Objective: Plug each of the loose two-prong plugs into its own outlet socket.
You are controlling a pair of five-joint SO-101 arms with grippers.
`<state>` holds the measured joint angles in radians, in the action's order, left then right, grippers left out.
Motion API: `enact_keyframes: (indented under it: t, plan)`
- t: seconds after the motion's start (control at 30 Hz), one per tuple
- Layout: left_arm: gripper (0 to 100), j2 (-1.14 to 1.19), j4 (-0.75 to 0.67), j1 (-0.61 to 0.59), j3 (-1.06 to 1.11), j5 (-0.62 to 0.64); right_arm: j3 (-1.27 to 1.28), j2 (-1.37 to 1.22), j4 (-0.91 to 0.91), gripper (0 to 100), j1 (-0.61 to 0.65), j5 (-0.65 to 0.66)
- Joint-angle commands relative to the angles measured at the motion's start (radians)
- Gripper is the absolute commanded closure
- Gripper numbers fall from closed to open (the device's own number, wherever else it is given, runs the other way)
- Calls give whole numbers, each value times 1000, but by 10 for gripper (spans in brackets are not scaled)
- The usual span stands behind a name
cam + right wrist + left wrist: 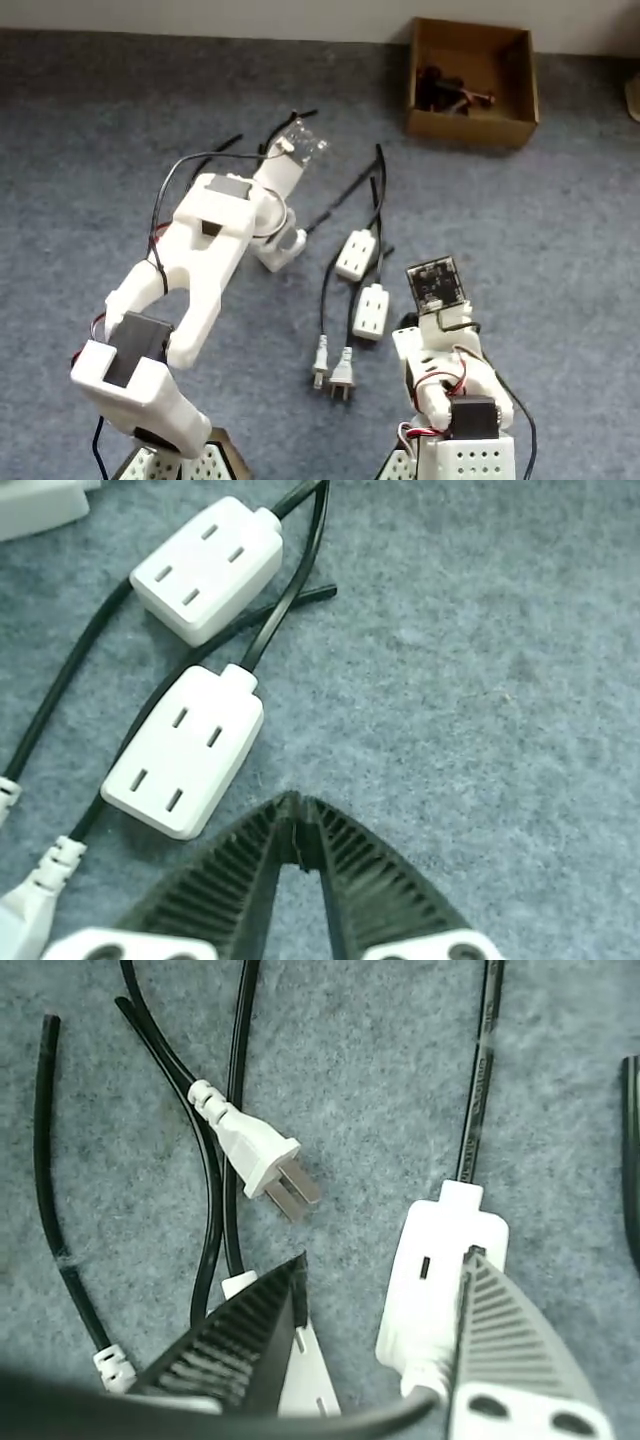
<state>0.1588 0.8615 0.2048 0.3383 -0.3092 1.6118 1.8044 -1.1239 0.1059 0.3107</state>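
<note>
My left gripper (385, 1260) hangs open just above the carpet. A white outlet socket (435, 1260) lies between its fingers, close against the light finger (500, 1340). A loose white two-prong plug (258, 1152) rests a little beyond the tips, and another white plug body (300, 1365) peeks from under the dark finger (235, 1345). My right gripper (297, 825) is shut and holds nothing, its tips close to the nearer of two white sockets (185, 752) (205, 565). From above, these sockets (370, 311) (355, 253) lie mid-table with two loose plugs (320, 361) (342, 374) in front.
A cardboard box (470, 120) holding dark parts stands at the back right. Black cords (345, 200) run across the grey carpet between the arms. The left arm (200, 260) covers part of the cords. Bare carpet lies to the right of the sockets.
</note>
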Motion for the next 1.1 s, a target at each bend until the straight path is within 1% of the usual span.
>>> enact_keyframes:
  t: [0.0,0.1,0.3,0.43,0.6,0.73,0.83,0.97,1.07]
  plan:
    - [758,-18,23,30,-16,6,-10,12,2,992,22,15]
    - [758,-18,43,62,-45,6,-8,12,2,992,22,15]
    - [758,-16,199,87,-179,6,-7,12,2,992,22,38]
    - [758,-12,272,87,-222,5,-7,12,2,992,22,38]
    - [756,-8,284,87,-217,5,-7,12,2,992,22,40]
    - [694,-7,327,87,-217,5,-7,12,2,992,22,40]
    - [697,-7,338,85,-214,5,-7,12,2,992,22,40]
    - [694,-5,328,82,-157,3,-7,12,2,992,22,41]
    - [694,-5,285,77,-120,2,-7,12,2,992,22,41]
